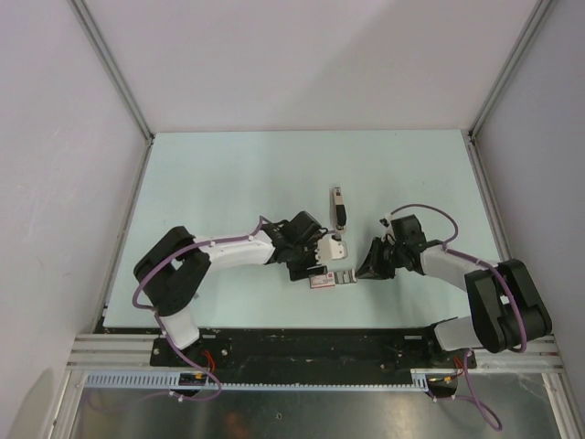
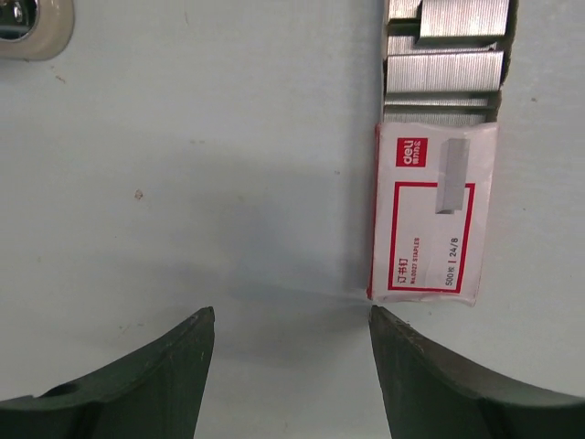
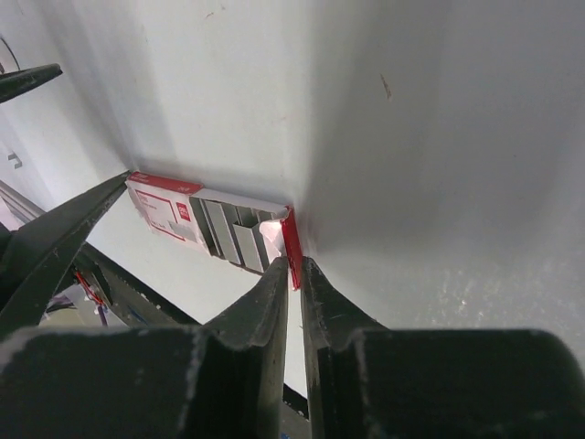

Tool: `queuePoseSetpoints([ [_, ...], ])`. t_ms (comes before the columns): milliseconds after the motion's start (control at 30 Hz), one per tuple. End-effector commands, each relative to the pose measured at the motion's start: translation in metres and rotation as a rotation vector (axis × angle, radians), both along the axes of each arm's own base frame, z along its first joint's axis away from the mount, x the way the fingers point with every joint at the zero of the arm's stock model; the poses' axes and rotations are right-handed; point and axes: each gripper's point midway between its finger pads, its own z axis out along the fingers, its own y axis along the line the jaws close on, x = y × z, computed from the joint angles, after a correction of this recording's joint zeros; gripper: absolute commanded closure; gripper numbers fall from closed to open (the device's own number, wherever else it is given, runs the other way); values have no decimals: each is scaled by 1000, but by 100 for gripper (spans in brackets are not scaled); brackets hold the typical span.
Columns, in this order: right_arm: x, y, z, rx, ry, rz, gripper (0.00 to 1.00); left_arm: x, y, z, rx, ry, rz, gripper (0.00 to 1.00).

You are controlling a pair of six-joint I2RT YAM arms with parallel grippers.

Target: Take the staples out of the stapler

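The slim black-and-grey stapler (image 1: 338,208) lies on the table beyond both grippers, touched by neither, with one end showing in the left wrist view. A flat pink-and-white staple box (image 1: 322,280) lies between the grippers with its tray pulled out, showing strips of silvery staples (image 2: 445,66). My right gripper (image 3: 294,265) is shut on the red end flap (image 3: 290,240) of that tray. My left gripper (image 2: 291,315) is open and empty, low over the table, its right finger (image 2: 430,375) close to the box sleeve's (image 2: 425,215) near corner.
A pale blue-white wedge (image 1: 331,248), part of the left wrist, sits between the stapler and the box. Grey walls and metal rails (image 1: 123,91) enclose the pale green table (image 1: 228,174).
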Motion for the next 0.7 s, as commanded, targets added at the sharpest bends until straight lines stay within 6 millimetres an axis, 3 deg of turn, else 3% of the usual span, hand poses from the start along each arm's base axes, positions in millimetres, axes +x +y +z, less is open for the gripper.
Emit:
queuePoseSetpoints([
  [0, 4, 3, -1, 27, -11, -9, 86, 6, -15, 4, -16, -31, -23, 27],
  [667, 0, 23, -5, 52, -14, 9, 91, 2, -17, -3, -10, -17, -24, 27],
])
